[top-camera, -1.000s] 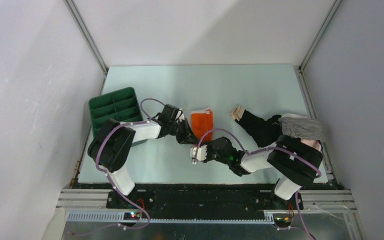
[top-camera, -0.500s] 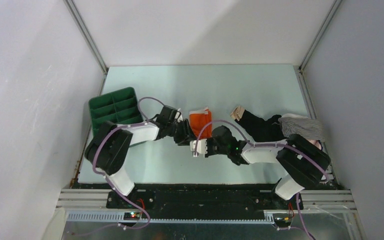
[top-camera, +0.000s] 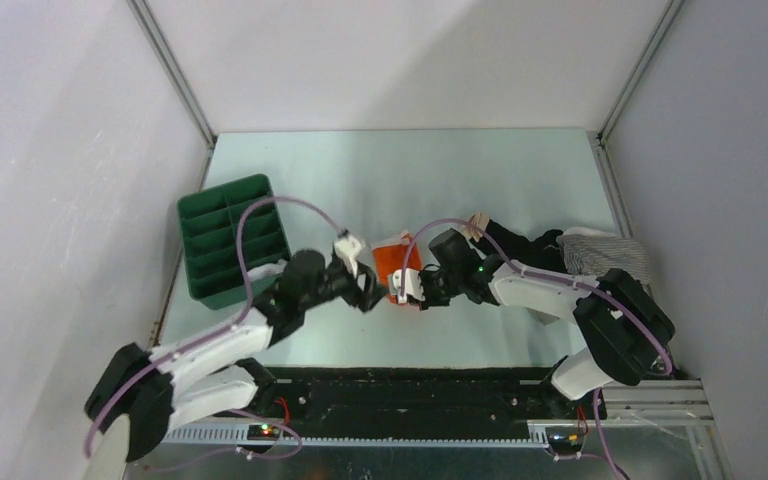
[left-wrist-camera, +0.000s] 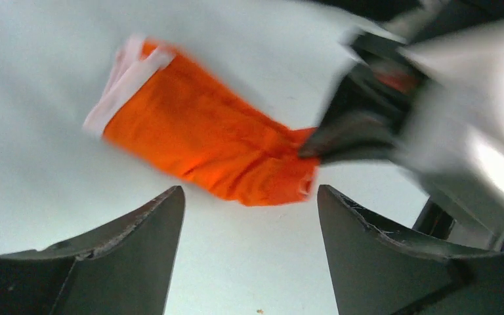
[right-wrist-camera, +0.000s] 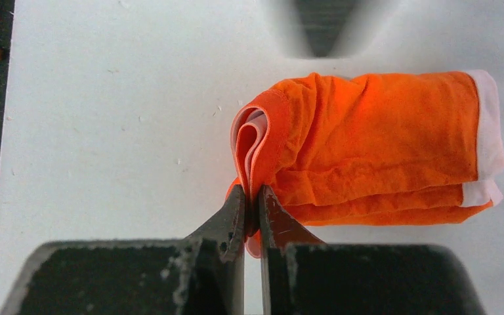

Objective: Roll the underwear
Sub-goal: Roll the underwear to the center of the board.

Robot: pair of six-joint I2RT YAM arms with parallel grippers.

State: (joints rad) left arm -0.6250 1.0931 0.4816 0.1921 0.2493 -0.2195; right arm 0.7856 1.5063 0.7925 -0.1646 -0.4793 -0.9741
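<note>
1. While it plays no part in the rolling itself, the green plastic divided tray (top-camera: 230, 235) sits at the left side of the pale table (top-camera: 460, 170), probably there to take finished rolls.
2. The left gripper (left-wrist-camera: 249, 191) hangs just beside the garment with its jaws spread wide and nothing between them, which leaves room for the other arm.
3. The orange cotton underwear with a white waistband (right-wrist-camera: 380, 144) lies mid-table, folded into a narrow strip with its near end curled up.
4. The right gripper (right-wrist-camera: 251, 197) is clamped tight on that curled end, seemingly to start the roll.
5. A pile of dark and striped clothes (top-camera: 560, 255) waits at the right.
</note>
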